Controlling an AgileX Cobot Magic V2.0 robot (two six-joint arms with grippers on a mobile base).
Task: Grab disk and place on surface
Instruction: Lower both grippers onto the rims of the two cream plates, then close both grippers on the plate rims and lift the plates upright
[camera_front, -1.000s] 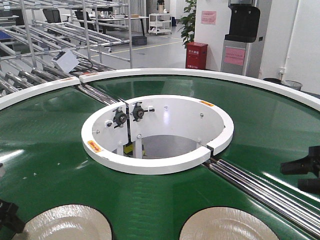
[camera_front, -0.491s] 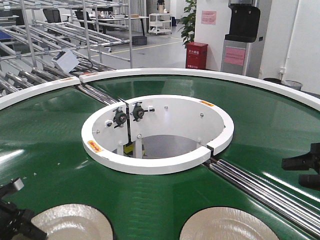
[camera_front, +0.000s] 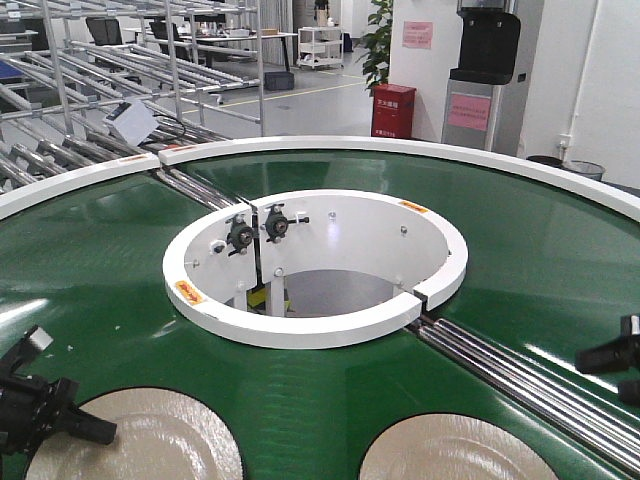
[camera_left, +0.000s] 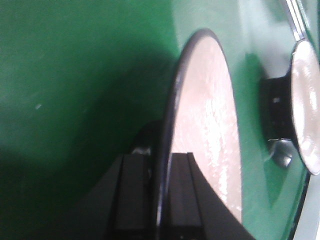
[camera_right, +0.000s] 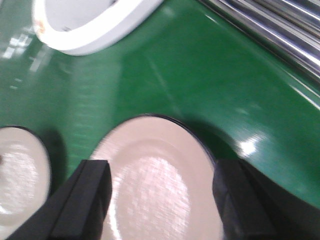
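Smooth, glossy green conveyor belt (camera_front: 100, 300) mirrors the ceiling lights beside polished steel rollers (camera_front: 520, 385) and a gloss-white painted rim (camera_front: 300, 330); the cream, dark-edged disk (camera_right: 155, 200) gleams like glazed ceramic; the right hand (camera_right: 160, 172) wears matt black fingers (camera_right: 90, 195).

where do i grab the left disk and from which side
Pinch the thin rim at its left edge, coming in from the left, low over the belt. The disk is thin and wide, so only its edge fits between the jaws; the left gripper straddles that rim.
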